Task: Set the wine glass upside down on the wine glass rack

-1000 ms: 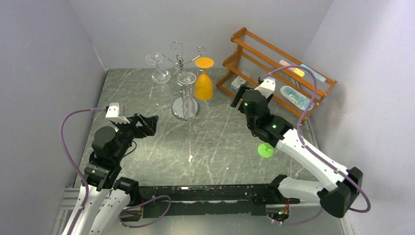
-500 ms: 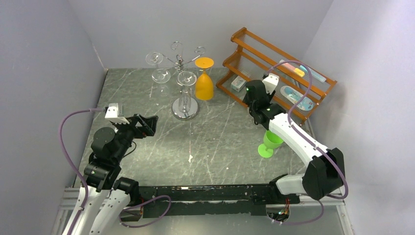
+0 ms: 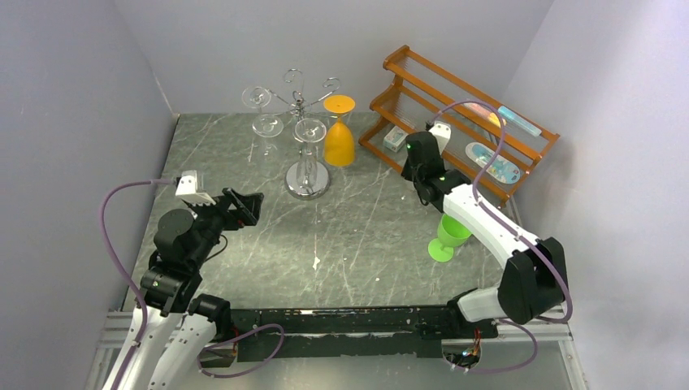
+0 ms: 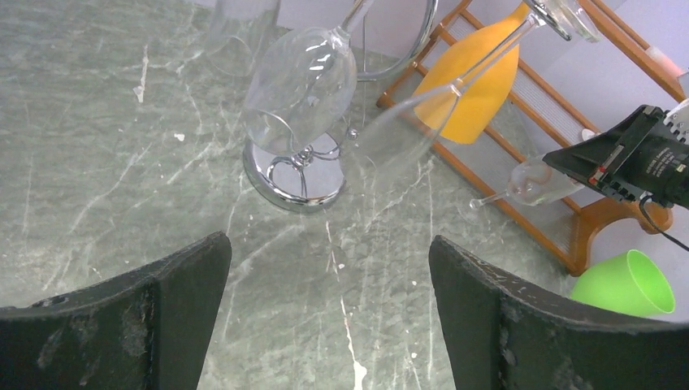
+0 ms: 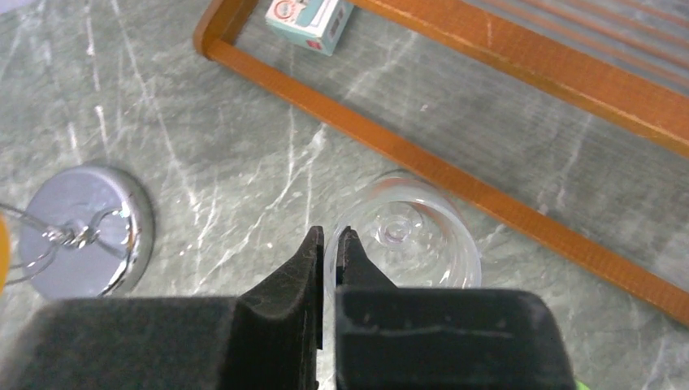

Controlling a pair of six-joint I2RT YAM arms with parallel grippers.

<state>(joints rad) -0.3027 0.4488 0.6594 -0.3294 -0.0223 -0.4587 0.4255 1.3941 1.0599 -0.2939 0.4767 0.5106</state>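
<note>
Grasping is the step in hand: the right gripper (image 5: 329,236), pinched on the rim of the clear wine glass (image 5: 414,244), holds it beside the wooden shelf (image 5: 487,191), well apart from the chrome wine glass rack (image 3: 307,183). The next move probably calls for inverting the glass and hooking its foot on a free arm. The left gripper (image 4: 329,244) waits, jaws apart.

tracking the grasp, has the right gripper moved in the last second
Yes. In the top view the right gripper, holding the wine glass, has come down, near the wooden shelf's left end.
</note>
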